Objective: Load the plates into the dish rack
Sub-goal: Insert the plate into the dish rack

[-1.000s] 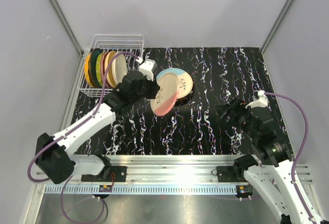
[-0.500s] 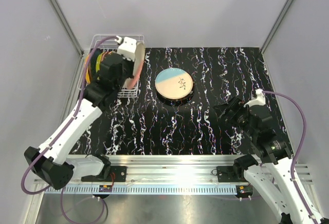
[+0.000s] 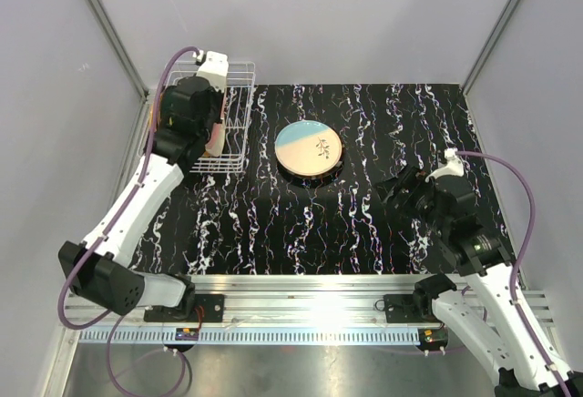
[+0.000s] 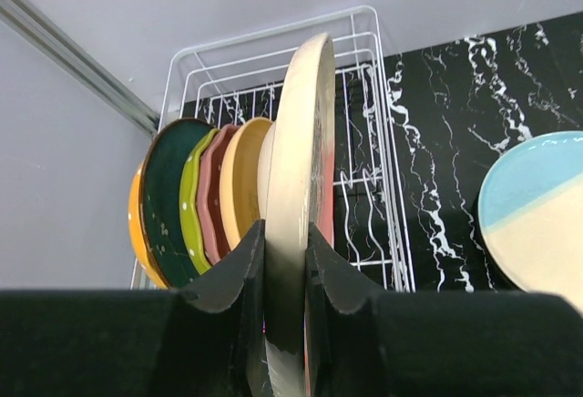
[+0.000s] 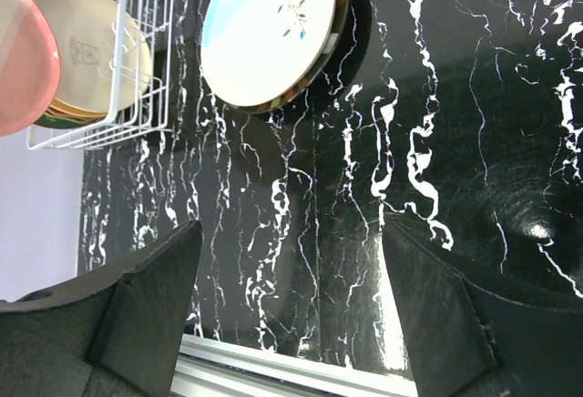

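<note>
While the left arm (image 3: 137, 206) stretches over the dish rack (image 3: 239, 128), its fingers (image 4: 232, 274) pinch a plate (image 4: 296, 169) — right fingers (image 5: 150, 310) splayed.

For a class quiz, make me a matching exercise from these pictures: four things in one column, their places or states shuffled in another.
Things:
1. pink and cream plate
2. blue and cream plate
3. right gripper
4. dish rack

States or places:
A. open, holding nothing
B. holds a row of upright plates
C. lying face up, outside the rack
D. on edge, clamped in the left gripper

Pairs: 1-D, 2-C, 3-A, 4-B
</note>
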